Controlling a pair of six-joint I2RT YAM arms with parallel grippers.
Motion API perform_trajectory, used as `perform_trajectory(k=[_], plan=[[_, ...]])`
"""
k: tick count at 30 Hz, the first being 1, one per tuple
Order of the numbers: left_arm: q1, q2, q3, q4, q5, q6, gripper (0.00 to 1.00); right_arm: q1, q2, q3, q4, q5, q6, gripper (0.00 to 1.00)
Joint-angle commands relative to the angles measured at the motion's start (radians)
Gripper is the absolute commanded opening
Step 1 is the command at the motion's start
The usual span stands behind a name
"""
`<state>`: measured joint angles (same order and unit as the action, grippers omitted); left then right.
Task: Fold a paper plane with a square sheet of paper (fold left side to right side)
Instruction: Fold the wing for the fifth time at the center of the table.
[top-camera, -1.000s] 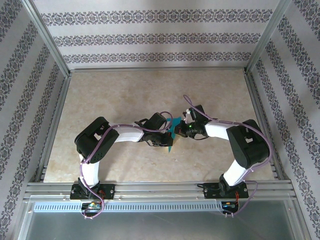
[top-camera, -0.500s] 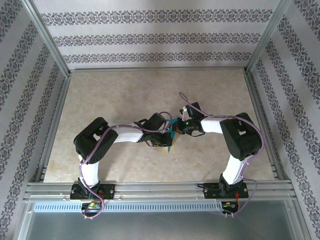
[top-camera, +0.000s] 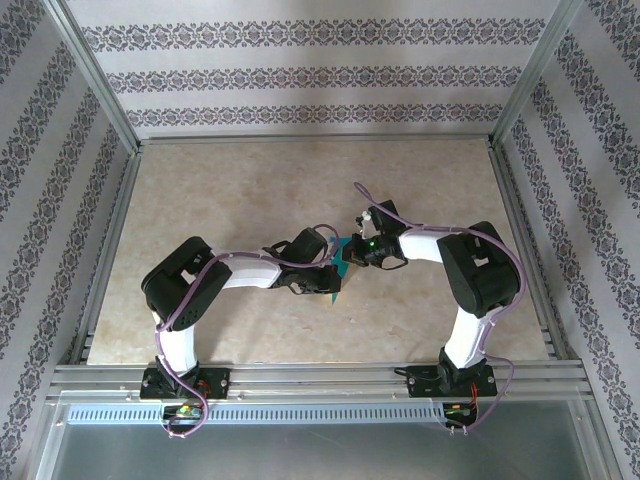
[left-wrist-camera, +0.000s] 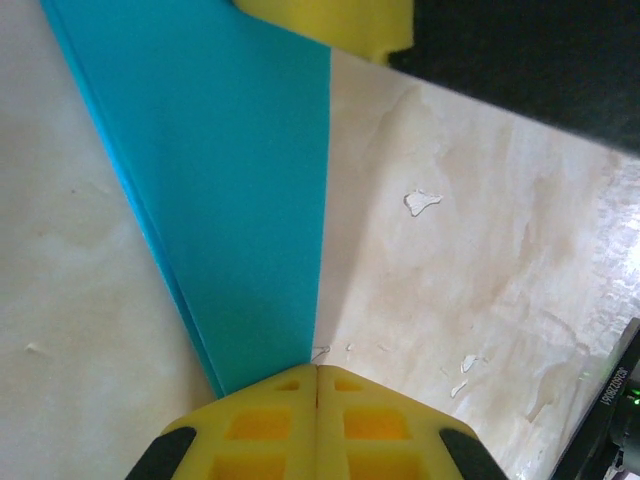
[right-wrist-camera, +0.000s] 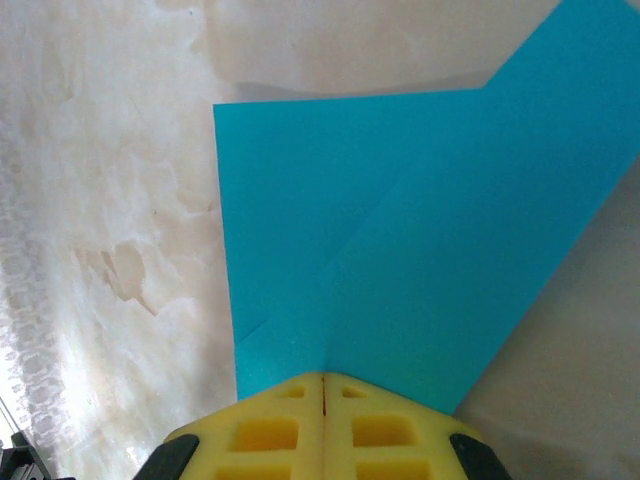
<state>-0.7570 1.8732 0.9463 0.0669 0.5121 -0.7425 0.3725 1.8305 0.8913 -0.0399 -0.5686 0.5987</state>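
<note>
- in the right wrist view the folded paper (right-wrist-camera: 400, 230) runs off the right edge of the frame, so its far corner is cut off.
- from above, most of the paper is covered by the two wrists. what's left is a small teal sliver, and its folds are too small to read there.
- the top view does place it: the paper lies near the middle of the counter (top-camera: 250, 190), with one arm reaching in from each side of it.
- the left wrist view gives what the top view can't: the paper narrows to a sharp point, with layered edges down its left side.
- there's a yellow pad (left-wrist-camera: 330, 18) on the paper's wide end, cut by the frame's top edge.
- the right wrist view shows a broad flat face of the paper with a faint diagonal crease across it.
- left pincer (left-wrist-camera: 317, 372): fingers pressed together right at the paper's narrow point, pressing down on it.
- right pincer (right-wrist-camera: 323, 380): fingers together too, pressing down on the paper's broad face.
</note>
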Motion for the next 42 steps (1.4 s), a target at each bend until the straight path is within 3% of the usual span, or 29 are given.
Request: perform_trajectory(k=[1, 11, 27, 42], plan=[[-0.002, -0.004, -0.038, -0.094, 0.014, -0.021, 0.0, -0.035, 0.053, 0.016, -0.058, 0.095, -0.03, 0.0], [0.04, -0.055, 0.02, -0.031, 0.105, -0.034, 0.0, -0.005, 0.071, 0.011, -0.087, 0.041, -0.002, 0.0], [0.067, 0.104, 0.197, -0.118, 0.129, 0.059, 0.0, 0.015, 0.082, -0.002, -0.09, 0.061, 0.012, 0.0], [0.062, 0.08, 0.102, -0.135, 0.129, 0.085, 0.0, 0.017, 0.105, 0.011, -0.103, 0.084, 0.006, 0.0]])
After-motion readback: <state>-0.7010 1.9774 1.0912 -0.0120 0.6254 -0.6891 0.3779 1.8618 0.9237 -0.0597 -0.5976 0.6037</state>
